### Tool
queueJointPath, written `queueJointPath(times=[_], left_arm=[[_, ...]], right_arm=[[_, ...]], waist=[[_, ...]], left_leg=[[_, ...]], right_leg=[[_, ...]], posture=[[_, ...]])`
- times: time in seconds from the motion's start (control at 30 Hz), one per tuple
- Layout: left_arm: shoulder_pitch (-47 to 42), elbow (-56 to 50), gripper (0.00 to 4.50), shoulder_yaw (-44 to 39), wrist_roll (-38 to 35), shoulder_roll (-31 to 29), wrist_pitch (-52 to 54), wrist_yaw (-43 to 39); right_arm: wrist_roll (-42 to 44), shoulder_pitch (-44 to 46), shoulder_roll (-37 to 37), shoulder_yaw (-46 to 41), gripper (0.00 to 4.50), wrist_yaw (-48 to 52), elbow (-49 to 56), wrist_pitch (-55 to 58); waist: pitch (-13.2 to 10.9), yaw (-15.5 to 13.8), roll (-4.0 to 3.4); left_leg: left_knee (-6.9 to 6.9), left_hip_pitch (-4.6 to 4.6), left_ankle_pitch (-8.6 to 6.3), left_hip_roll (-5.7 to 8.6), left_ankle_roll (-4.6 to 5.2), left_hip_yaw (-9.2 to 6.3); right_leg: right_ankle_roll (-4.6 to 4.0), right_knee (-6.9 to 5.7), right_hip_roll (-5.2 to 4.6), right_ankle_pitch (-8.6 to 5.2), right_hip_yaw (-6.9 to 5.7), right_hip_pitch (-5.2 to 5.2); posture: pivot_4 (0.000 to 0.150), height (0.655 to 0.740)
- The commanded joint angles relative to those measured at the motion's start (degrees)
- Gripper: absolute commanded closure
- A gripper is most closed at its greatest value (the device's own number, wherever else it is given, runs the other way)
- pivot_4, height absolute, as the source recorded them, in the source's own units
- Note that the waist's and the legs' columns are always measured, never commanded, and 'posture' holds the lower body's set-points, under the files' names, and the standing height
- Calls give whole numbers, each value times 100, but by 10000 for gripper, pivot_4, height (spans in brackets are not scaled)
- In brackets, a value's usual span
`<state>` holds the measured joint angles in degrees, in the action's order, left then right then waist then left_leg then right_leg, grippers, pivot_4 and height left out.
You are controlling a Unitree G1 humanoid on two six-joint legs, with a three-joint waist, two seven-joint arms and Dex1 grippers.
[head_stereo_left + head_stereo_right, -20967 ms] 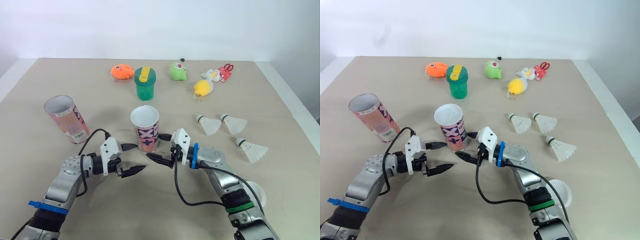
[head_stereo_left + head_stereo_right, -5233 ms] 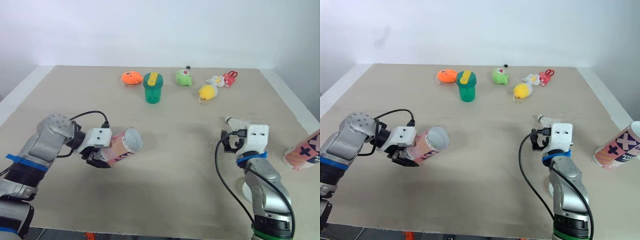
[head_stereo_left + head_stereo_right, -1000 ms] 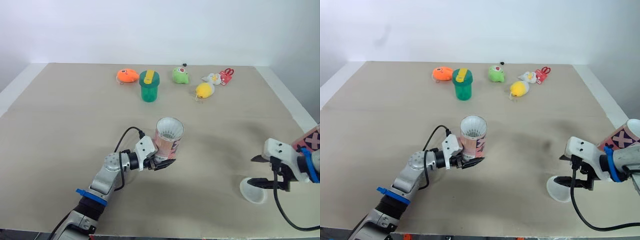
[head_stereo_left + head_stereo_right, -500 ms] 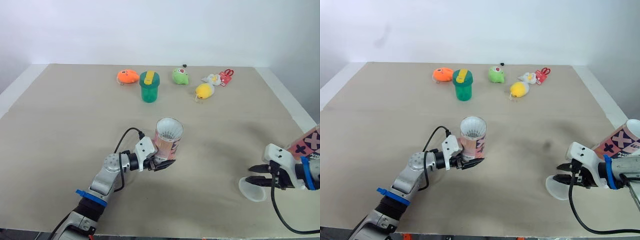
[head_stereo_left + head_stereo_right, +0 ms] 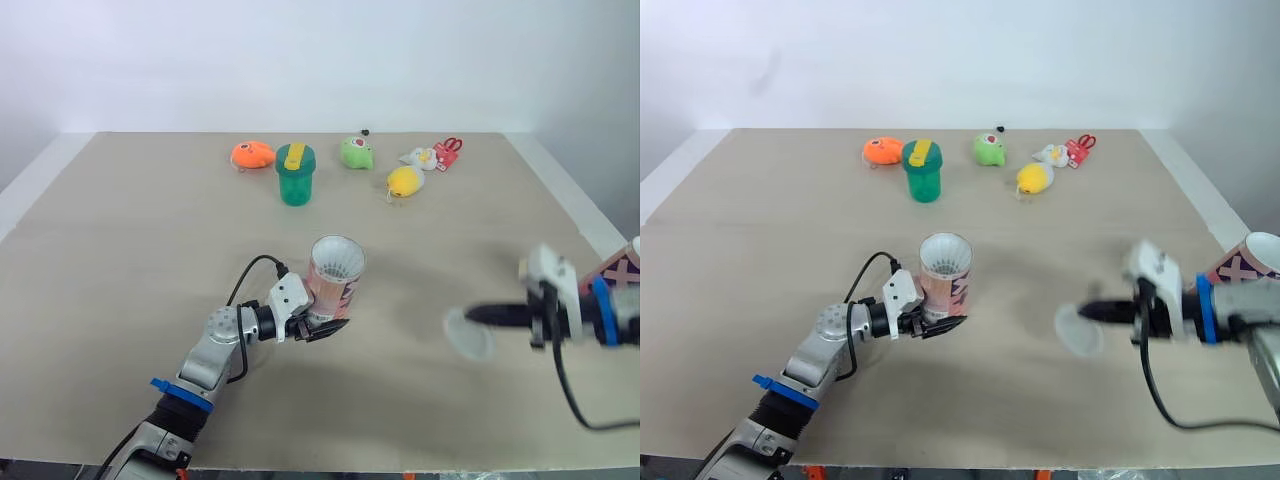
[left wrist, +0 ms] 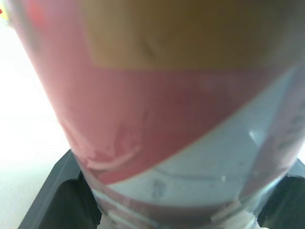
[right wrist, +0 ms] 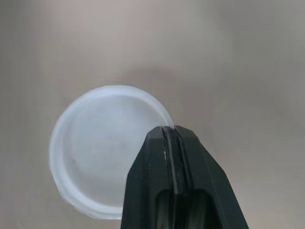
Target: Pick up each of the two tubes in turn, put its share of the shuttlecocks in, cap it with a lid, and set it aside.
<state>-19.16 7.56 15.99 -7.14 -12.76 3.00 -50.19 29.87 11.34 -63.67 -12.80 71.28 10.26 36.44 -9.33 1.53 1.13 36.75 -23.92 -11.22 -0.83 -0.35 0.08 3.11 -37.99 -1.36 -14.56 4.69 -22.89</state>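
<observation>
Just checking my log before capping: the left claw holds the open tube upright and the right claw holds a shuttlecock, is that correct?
Not quite: the right claw is shut on a white lid, not a shuttlecock, as the right wrist view shows. The left claw does hold the open tube upright.

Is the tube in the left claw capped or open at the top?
Open. The tube shows a bare mouth with no cover on it; the lid is pinched in the right claw, apart from it.
</observation>
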Motion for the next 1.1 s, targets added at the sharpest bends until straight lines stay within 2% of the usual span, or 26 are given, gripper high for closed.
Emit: queueJointPath(times=[0.03, 0.13, 0.27, 0.4, 0.63, 1.1], left_arm=[[1, 134, 11528, 111, 89, -40, 57, 0], [-41, 183, 11528, 116, 90, -21, 47, 8], [-121, 285, 11528, 129, 94, 29, 11, 33], [-182, 386, 11528, 130, 109, 74, -15, 109], [-227, 453, 11528, 100, 106, 84, -45, 187], [-129, 351, 11528, 175, 151, 64, 5, 338]], right_arm=[[467, 1384, 55, 205, 44827, -237, 545, 442], [544, 2578, 289, 709, 44827, -328, 666, 704], [78, 4228, 921, 1728, 44827, -330, 532, 572], [-459, 5078, 1321, 2434, 44827, -191, 204, 361], [-999, 5393, 1659, 3068, 44827, 275, -57, -111], [-1662, 5312, 1857, 3321, 44827, 460, -265, -447]], waist=[[2, -5, -10], [5, -11, -8], [8, -24, -14], [9, -46, -10], [9, -30, -10], [9, -27, -10]], left_leg=[[0, 0, 1, 0, 1, -2], [-4, -2, 2, -3, 0, -6], [-7, -24, 1, -2, -2, -1], [-9, -40, 1, -3, -2, -9], [-6, -39, 1, 1, -1, -3], [-5, -35, 3, -3, 0, -3]], right_leg=[[-1, 0, 0, 0, -1, 0], [-11, 0, 5, -4, -6, -3], [13, 1, -5, 1, -3, -26], [13, 1, -10, 2, -10, -35], [12, 1, -29, 8, -14, -35], [5, 0, -21, 15, -24, -36]], posture=[[1500, 7400], [1500, 7400], [1500, 7400], [1500, 7400], [1500, 7400], [1500, 7400]])
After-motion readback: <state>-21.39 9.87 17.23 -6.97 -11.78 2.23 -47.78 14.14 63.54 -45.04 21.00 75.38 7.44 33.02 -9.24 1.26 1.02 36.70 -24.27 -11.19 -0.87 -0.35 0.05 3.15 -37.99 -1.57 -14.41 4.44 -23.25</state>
